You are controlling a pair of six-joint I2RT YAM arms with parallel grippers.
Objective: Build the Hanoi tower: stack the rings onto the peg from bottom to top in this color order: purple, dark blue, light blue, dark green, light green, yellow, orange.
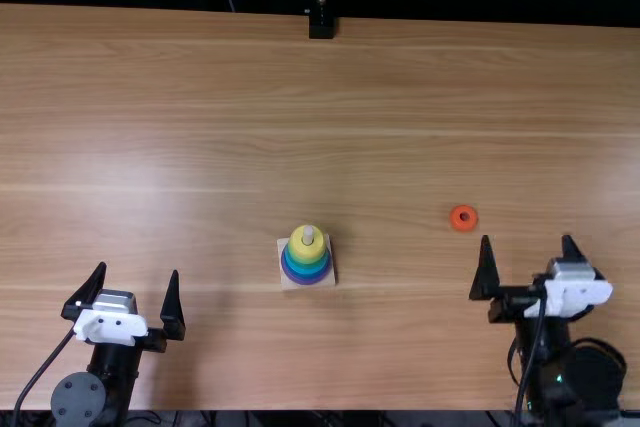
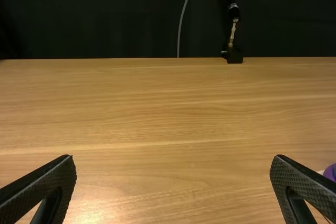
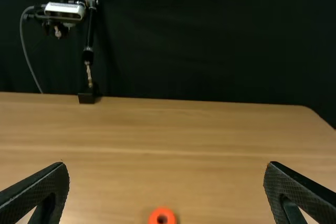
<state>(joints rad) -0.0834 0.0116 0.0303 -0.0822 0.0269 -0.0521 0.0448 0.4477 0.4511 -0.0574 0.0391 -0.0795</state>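
In the top view a square wooden base [image 1: 332,277] holds a peg [image 1: 308,235] with stacked rings: purple low down, blue above it, a yellow ring [image 1: 306,249] uppermost. The orange ring [image 1: 463,217] lies flat on the table, right of the tower. My left gripper [image 1: 140,287] stands open left of the tower, nothing between its fingers; my right gripper [image 1: 527,247] is open, nearer the front edge than the orange ring. The left wrist view has the left gripper [image 2: 173,163] and the purple ring [image 2: 329,172]. The right wrist view has the right gripper [image 3: 166,169] and orange ring [image 3: 162,216].
At the back edge of the table [image 1: 180,97] a black clamp [image 1: 321,25] carries a stand with a camera and a cable. Bare wood lies between the tower and both grippers.
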